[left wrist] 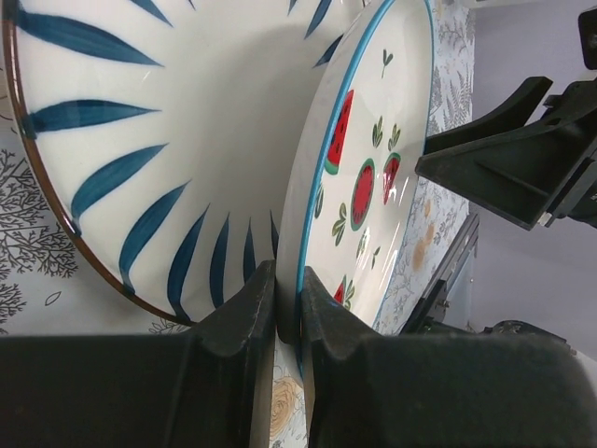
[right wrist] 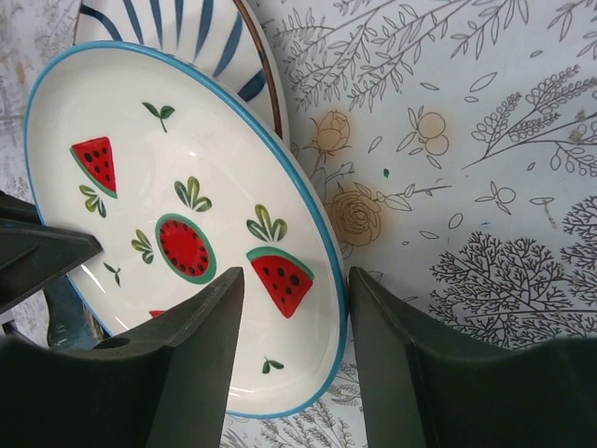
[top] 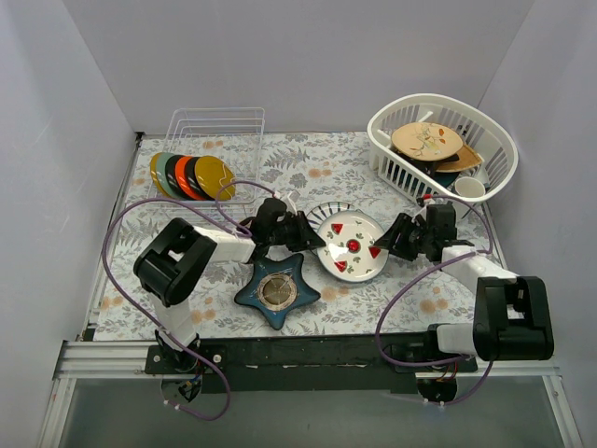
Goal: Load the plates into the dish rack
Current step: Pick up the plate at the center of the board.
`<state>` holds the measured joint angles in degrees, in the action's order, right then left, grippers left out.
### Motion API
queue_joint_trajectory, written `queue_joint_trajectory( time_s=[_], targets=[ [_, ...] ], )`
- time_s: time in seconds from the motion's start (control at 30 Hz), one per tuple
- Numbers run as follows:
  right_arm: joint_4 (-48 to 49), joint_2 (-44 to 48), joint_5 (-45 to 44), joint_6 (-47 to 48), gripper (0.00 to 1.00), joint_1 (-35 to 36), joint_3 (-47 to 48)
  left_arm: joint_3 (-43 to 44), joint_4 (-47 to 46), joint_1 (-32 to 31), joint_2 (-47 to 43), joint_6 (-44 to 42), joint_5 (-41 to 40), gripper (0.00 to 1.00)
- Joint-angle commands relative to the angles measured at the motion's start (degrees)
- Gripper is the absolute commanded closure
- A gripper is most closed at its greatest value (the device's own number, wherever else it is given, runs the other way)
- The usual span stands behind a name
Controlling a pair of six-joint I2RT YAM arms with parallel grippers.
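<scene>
The white plate with red watermelon wedges (top: 353, 245) is held tilted over mid-table. My left gripper (top: 315, 240) is shut on its left rim; in the left wrist view the jaws (left wrist: 289, 308) pinch the blue-edged rim of the plate (left wrist: 373, 159). My right gripper (top: 388, 241) is open at the right rim; in the right wrist view (right wrist: 294, 308) one finger is over the plate (right wrist: 168, 187) and the other is outside the rim. The wire dish rack (top: 219, 126) stands back left, with yellow, teal and orange-red plates (top: 191, 175) on edge at its near end.
A white plate with blue stripes (top: 328, 209) lies just behind the held plate and fills the left wrist view (left wrist: 168, 121). The dark blue star dish (top: 277, 289) sits near front. The white slotted basket (top: 494, 140) with dishes stands back right.
</scene>
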<state>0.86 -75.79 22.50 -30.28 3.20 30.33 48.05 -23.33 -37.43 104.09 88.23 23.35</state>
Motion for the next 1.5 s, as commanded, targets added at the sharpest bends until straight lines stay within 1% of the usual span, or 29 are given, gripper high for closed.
queue_joint_trajectory(
  time_s=[0.0, 0.17, 0.4, 0.73, 1.07, 1.17, 1.3, 1.47],
  targets=[
    [-2.34, 3.89, 2.11, -0.48, 0.43, -0.56, 5.09, 0.64, -2.68, 1.22, -5.74, 0.1, 2.13, 1.0],
    [-3.59, 6.17, 3.34, -0.48, 0.43, -0.65, 6.67, 1.6, -3.38, 1.92, -6.88, 1.16, 3.62, 1.0],
    [-2.97, 7.41, 5.8, -1.36, 0.43, -0.92, 7.9, 3.01, -3.65, 2.36, -8.64, 2.56, 4.94, 1.0],
    [-3.68, 8.11, 5.45, -0.92, 0.42, -1.09, 8.52, 4.68, -1.63, 3.68, -11.37, 2.39, 5.47, 1.0],
    [-5.96, 9.78, 3.87, 0.57, 0.41, -1.27, 11.07, 5.03, 1.45, 9.65, -14.88, 0.11, 6.88, 1.0],
    [-6.31, 9.78, 3.86, 1.01, 0.4, -1.27, 11.68, 4.95, 1.8, 10.27, -15.5, -0.16, 7.23, 1.0],
    [-3.95, 9.08, 6.4, 0.23, 0.39, -1.36, 10.55, 4.86, 0.92, 10.36, -16.11, 0.98, 8.28, 1.0],
    [7.64, 8.29, 11.85, -4.69, 0.35, -1.27, 6.07, 3.81, -1.28, 10.36, -17.25, 3.18, 9.25, 1.0]
  ],
)
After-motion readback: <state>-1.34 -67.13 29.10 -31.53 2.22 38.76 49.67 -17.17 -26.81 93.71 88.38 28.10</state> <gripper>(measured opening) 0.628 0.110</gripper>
